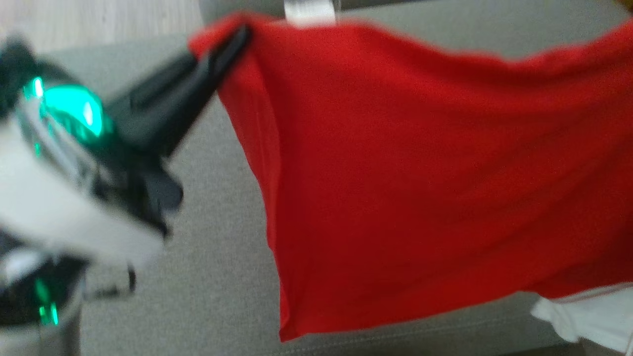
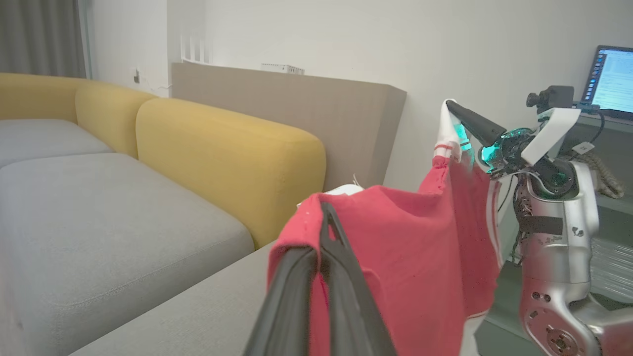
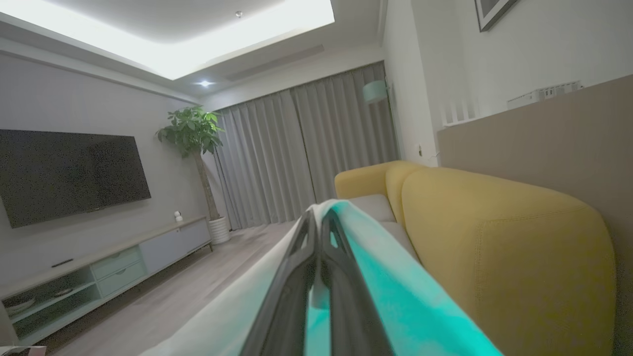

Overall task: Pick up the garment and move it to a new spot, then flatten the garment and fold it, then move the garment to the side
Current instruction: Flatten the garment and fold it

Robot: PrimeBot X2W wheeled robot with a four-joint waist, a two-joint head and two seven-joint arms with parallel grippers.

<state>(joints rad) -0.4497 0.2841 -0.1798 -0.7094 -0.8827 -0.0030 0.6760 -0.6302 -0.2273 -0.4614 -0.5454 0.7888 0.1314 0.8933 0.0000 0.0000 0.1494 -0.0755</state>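
The garment is red with white trim and hangs spread in the air over the grey sofa seat. My left gripper is shut on its upper left corner. In the left wrist view that gripper pinches a red fold of the garment. Across from it, my right gripper is raised higher and is shut on a white-edged part. In the right wrist view the right gripper clamps pale cloth of the garment, lit teal by the wrist light.
Yellow sofa backrests run along the grey seats, with a beige panel behind. A laptop stands on a shelf by the right arm. Across the room are a wall TV, a low cabinet and a potted plant.
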